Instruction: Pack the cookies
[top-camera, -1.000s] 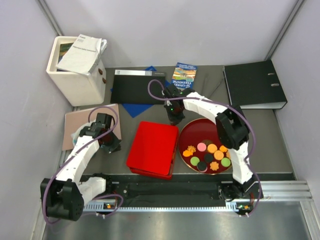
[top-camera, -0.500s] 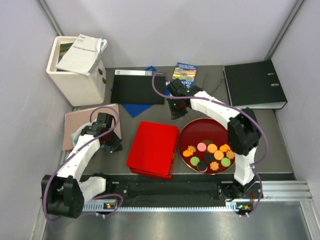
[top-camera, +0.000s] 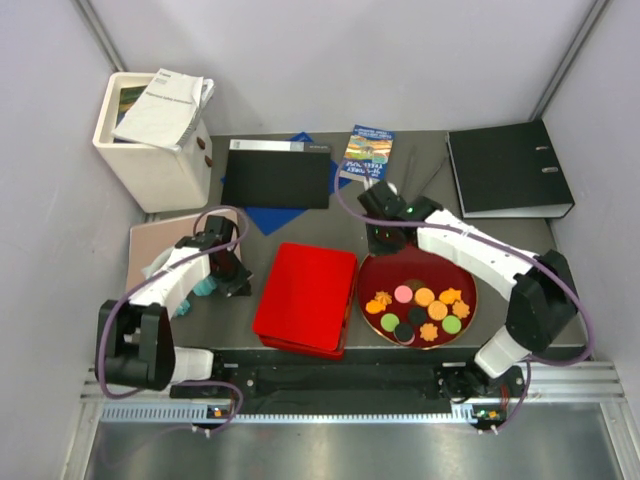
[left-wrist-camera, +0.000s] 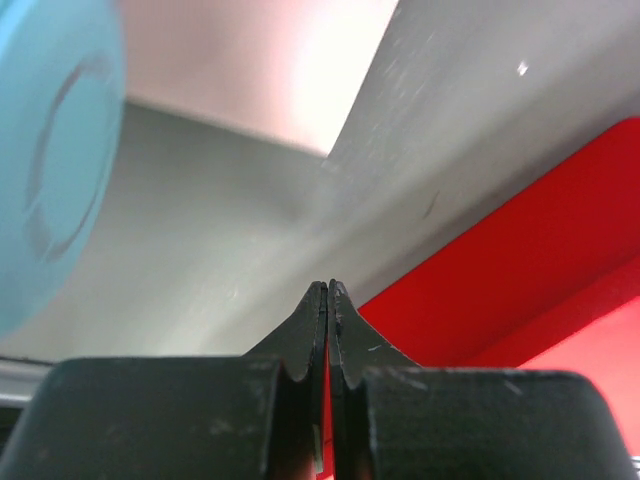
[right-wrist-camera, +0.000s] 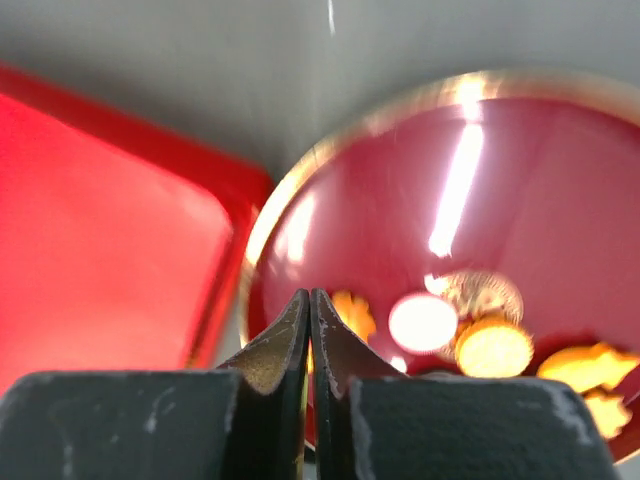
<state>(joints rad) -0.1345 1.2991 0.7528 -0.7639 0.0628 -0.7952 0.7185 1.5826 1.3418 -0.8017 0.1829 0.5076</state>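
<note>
Grey worktop (top-camera: 560, 270) fills the middle of the overhead view. At its centre lies a red box (top-camera: 305, 297), and just right of it sits a dark red plate (top-camera: 398, 263). The cookies (top-camera: 425, 310) lie flat in the plate's lower half, in a loose band running left to right. The right end effector (top-camera: 384, 239), pinched shut and empty, hangs at the plate's upper rim, so the cookies lie toward the bottom of the frame from it. It is far nearer than the left end effector (top-camera: 230, 274), also pinched shut, left of the box.

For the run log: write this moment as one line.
left pincer shut, empty | right pincer shut, empty | cookies on red plate | red box beside plate
</note>
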